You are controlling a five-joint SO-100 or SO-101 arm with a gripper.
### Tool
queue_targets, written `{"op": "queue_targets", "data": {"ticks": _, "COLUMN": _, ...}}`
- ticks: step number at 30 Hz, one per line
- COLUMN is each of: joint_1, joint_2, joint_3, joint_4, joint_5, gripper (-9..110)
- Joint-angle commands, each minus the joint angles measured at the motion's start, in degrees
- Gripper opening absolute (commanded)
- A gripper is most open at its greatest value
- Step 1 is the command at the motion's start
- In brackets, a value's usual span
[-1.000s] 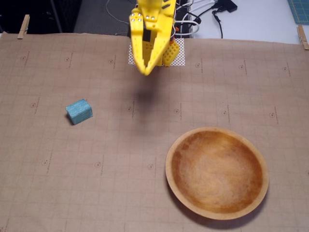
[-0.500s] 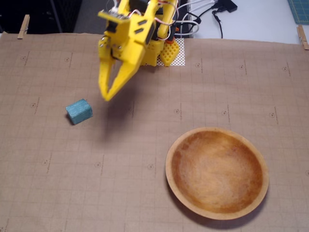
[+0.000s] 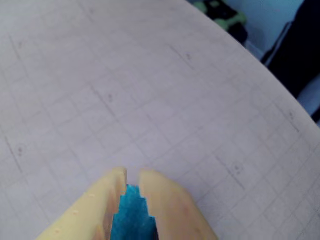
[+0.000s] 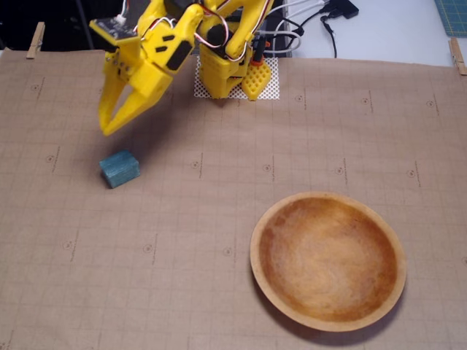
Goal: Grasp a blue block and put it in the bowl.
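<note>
In your fixed view, yellow arm leaning out to the left, gripper (image 4: 109,130) tilted down above the blue block (image 4: 120,168), fingers nearly together and empty, bowl (image 4: 327,260) well apart at lower right, in your wrist view, fingertips (image 3: 111,183) framing the blue block (image 3: 131,217) below.

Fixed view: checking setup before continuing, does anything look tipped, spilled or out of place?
Nothing stands out. The small teal-blue foam block sits flat on the brown gridded paper, and the round wooden bowl is upright and empty.
</note>
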Motion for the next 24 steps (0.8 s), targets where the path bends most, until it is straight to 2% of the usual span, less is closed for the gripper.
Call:
{"op": "queue_targets", "data": {"ticks": 1, "joint_1": 0.2, "joint_2": -1.8, "joint_3": -3.3, "joint_4": -1.3, "joint_5": -0.4, "gripper": 10}}
{"op": "queue_targets", "data": {"ticks": 24, "joint_1": -3.7, "joint_2": -4.3, "joint_3": -4.9, "joint_4": -0.4, "joint_5": -0.5, "gripper": 42}}
